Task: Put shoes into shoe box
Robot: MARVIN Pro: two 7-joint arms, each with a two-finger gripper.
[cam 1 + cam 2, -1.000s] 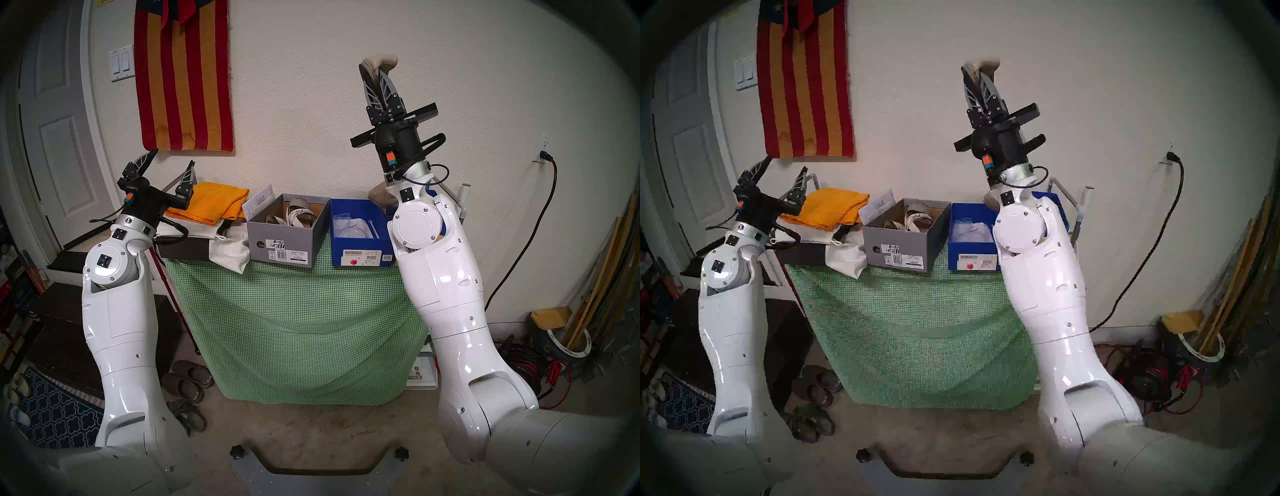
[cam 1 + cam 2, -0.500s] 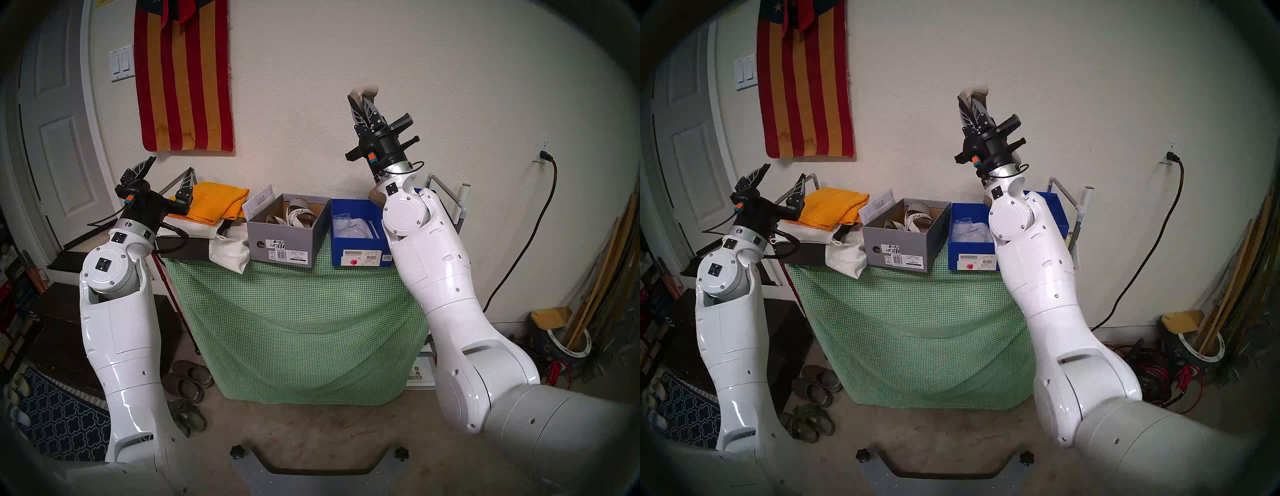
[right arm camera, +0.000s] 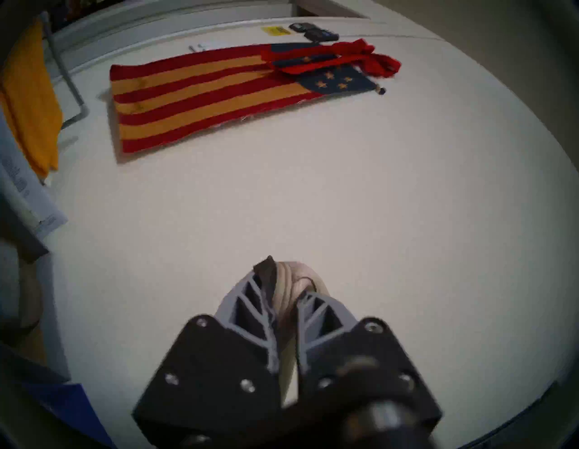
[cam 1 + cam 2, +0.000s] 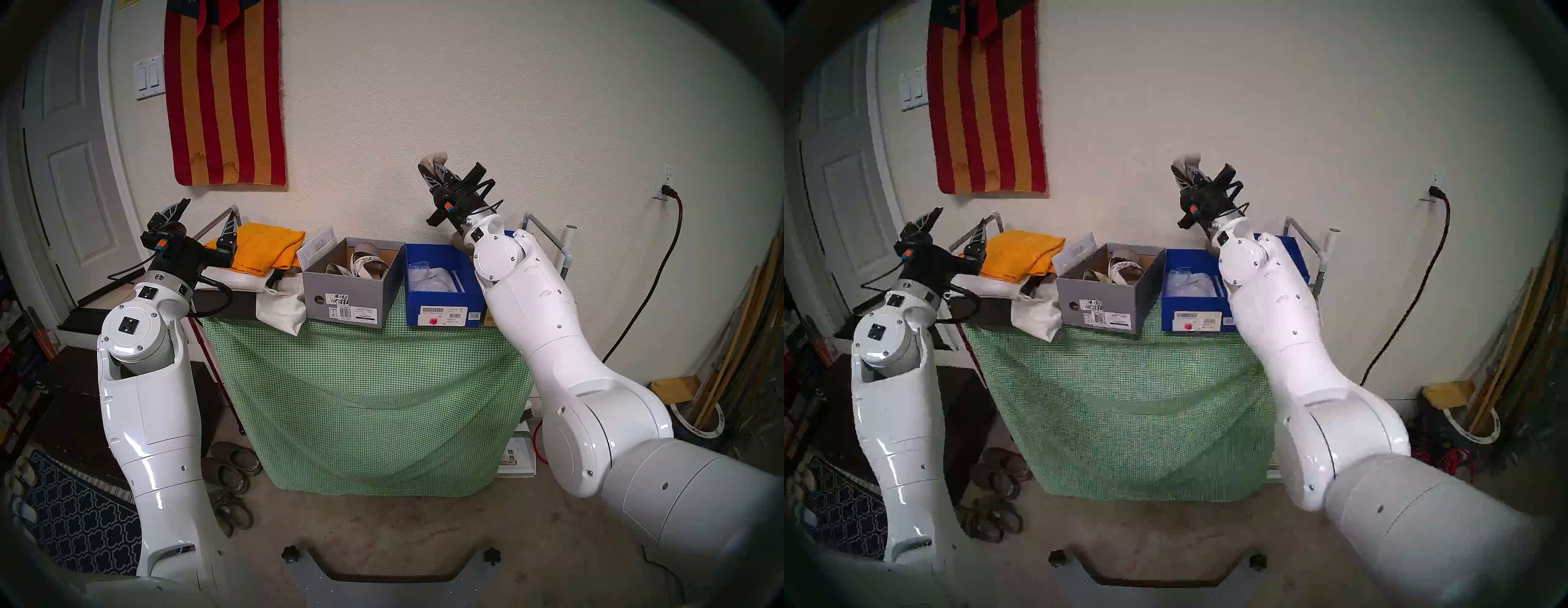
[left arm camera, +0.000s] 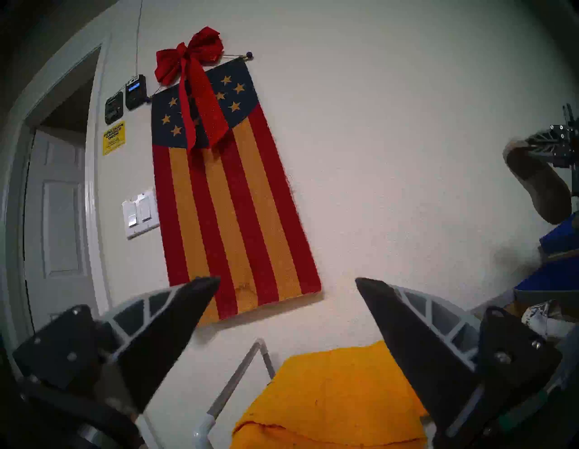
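The right tool [image 4: 433, 170] clamps a beige flat [image 4: 437, 159] (heel-end up) above the blue box [image 4: 441, 316].

on the counter [image 4: 373, 361] two shoe boxes stand side by side: the left box [image 4: 348, 293] has sandals [image 4: 365, 263] in it, the right box [image 4: 441, 288] sits below my right pincer [image 4: 437, 172]. folded cloth [image 4: 267, 250] lies further left, before my left pincer [image 4: 203, 216].
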